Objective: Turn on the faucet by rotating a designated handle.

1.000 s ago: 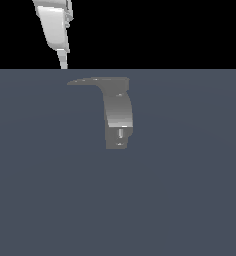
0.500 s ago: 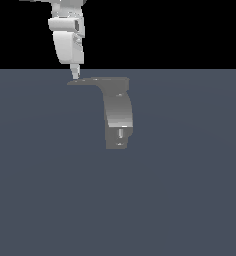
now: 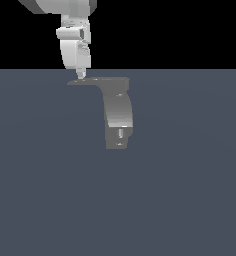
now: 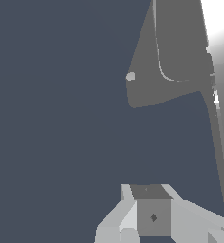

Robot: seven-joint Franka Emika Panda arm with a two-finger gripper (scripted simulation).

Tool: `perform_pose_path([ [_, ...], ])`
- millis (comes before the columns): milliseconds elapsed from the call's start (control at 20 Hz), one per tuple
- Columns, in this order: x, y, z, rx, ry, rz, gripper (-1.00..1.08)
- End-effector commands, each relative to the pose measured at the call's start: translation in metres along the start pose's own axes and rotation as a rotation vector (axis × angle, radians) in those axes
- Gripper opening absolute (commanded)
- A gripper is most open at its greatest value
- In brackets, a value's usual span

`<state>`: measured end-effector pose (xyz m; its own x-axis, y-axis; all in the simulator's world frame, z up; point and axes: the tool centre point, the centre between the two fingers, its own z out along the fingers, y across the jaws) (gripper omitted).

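- The handle (image 3: 92, 81) lies flat on top of the faucet (image 3: 118, 116), its long axis level, tapering to a point toward the exterior view's left.
- In the wrist view the handle (image 4: 217, 142) shows as a thin dark strip running alongside the faucet (image 4: 173, 52).
- The faucet stands upright near the middle of the floor (image 3: 50, 190), curved body, a tiny light peg (image 3: 120, 133) low on its front.
- The gripper (image 3: 80, 76) hangs tip-down beside the handle's pointed end, over bare floor.
- Fingers look drawn close together, but whether they're fully pressed shut I can't tell.
- Floor is plain slate grey, flat; behind it only black.
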<state>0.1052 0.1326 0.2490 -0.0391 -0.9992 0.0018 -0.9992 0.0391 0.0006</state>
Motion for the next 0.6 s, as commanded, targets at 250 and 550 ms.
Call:
perform_pose_path([
  [250,0.001,0.001,0.001,0.000,0.000,0.006,-1.00],
  [550,0.000,0.016,0.001,0.000,0.000,0.006,-1.00],
])
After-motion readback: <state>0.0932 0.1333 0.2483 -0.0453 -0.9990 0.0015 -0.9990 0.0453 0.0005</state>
